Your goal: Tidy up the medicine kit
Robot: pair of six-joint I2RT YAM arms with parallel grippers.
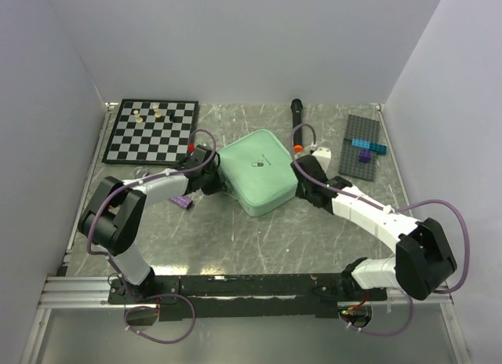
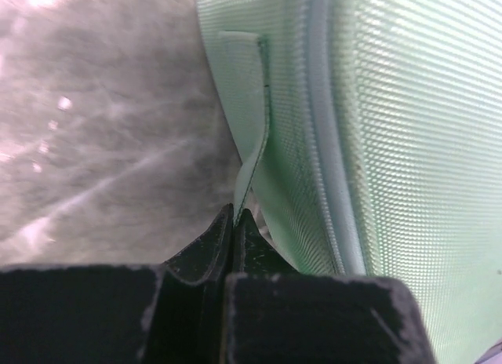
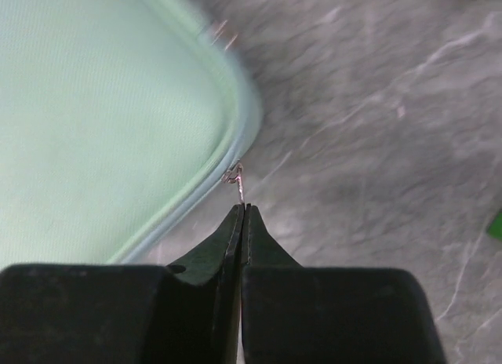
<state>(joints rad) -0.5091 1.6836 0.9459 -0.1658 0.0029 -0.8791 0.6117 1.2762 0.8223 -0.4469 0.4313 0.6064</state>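
Opening: left end effector [image 2: 234, 220] pinches the fabric tab [image 2: 245, 97] on the medicine kit [image 1: 259, 174], right end effector [image 3: 244, 212] clamps the zipper pull [image 3: 236, 180] (lid shut); next, pull along the seam.

Robot lab bench, white partition walls [image 1: 235, 42], marbled table [image 1: 235, 238]

A chessboard [image 1: 151, 132] bearing pale pieces [image 1: 157, 111] is lying far left; a black microphone [image 1: 297, 117] and grey baseplate [image 1: 359, 132] are resting farther right.
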